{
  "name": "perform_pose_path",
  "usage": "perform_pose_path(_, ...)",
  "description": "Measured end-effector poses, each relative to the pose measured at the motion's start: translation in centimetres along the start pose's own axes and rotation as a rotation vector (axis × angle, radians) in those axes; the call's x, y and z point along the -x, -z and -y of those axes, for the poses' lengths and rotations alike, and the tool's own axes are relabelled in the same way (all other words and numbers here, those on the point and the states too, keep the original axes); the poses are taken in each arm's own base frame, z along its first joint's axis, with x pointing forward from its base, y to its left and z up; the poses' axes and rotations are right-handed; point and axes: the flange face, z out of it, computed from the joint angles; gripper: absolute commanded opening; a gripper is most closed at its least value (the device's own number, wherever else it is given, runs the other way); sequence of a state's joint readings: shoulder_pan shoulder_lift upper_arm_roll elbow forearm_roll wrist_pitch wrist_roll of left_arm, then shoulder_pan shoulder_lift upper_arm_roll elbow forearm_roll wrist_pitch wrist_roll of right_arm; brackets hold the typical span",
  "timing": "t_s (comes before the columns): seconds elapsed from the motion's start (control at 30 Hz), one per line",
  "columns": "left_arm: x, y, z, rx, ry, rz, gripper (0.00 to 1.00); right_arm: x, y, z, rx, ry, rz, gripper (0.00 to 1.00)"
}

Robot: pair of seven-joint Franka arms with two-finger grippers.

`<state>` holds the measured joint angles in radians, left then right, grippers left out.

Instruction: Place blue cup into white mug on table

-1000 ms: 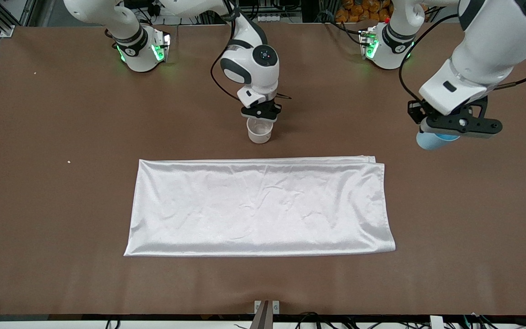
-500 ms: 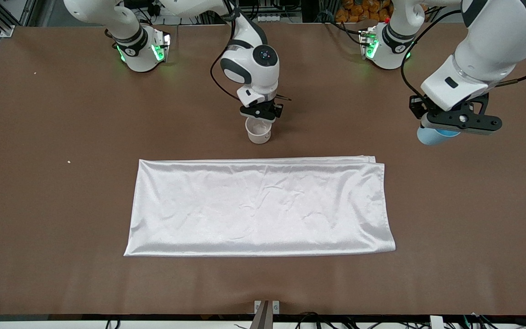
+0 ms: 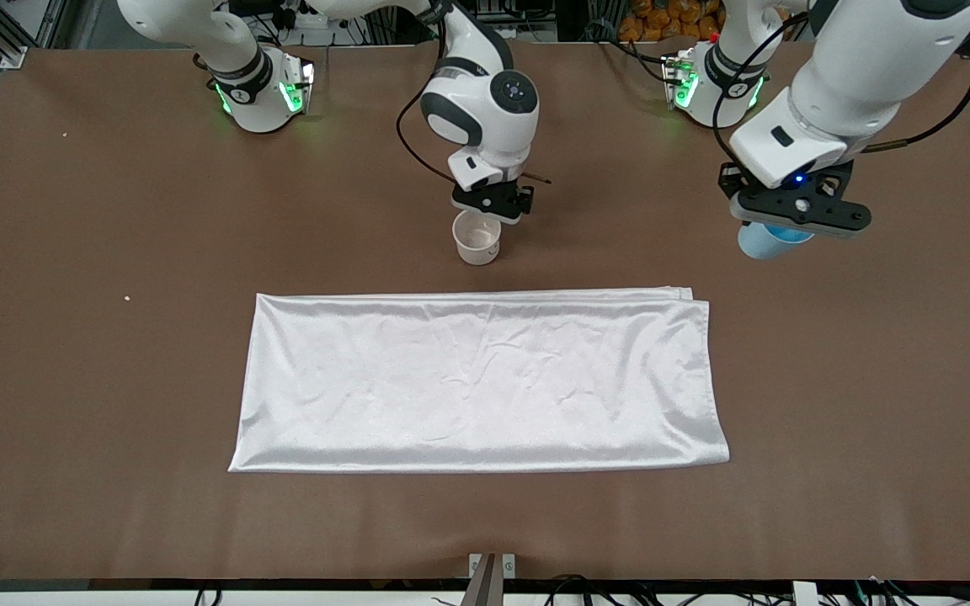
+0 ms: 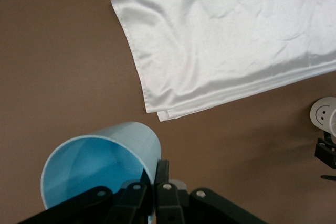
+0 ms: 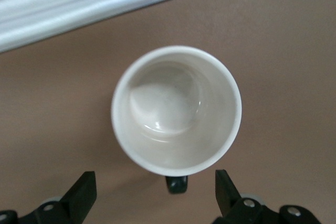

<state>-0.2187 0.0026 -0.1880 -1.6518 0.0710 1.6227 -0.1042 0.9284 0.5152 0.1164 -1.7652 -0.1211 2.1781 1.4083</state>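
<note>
Left gripper [image 3: 775, 225] is up in the air, fingers clamped on the rim of the small light-blue plastic cup [image 3: 761, 241], over the brown table [image 3: 98, 353] toward the left arm's end. Right gripper [image 3: 492, 204], fingers spread apart, hovers above the white cylindrical mug [image 3: 477, 240], which stands upright just off the white satin cloth's [image 3: 477, 379] edge nearest the robots.

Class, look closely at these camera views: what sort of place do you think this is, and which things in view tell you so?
Probably a robotics lab, not a home. Two arms are bolted to a plain brown table; the left gripper holds a blue cup, the right gripper hangs open over a white mug. Cables and metal framing line the table's edge by the bases.
</note>
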Motion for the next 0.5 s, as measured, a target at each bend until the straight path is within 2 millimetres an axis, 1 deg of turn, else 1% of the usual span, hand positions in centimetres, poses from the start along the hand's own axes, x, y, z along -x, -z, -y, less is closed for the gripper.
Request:
perform_pose_path(0.13,0.2,0.0,-0.9,-0.001,-0.017,0.005,0.00,-0.5,2.4,0.7,-0.021,-0.007,-0.008,1.00)
perform_pose_path(0.27,0.2,0.0,-1.4,-0.001,-0.026,0.006,0.00,-1.6,3.8,0.8,-0.035,-0.019,-0.014,1.00)
perform_pose_path(0.33,0.3,0.0,-1.8,-0.001,-0.032,0.006,0.00,-2.6,4.2,0.7,-0.040,-0.023,-0.015,1.00)
perform_pose_path(0.4,0.3,0.0,-2.3,-0.001,-0.042,0.006,0.00,-4.2,4.5,0.4,-0.047,-0.027,-0.017,1.00)
perform_pose_path(0.5,0.5,0.0,-3.4,-0.002,-0.062,0.006,0.00,-7.3,5.0,-0.3,-0.058,-0.019,-0.020,1.00)
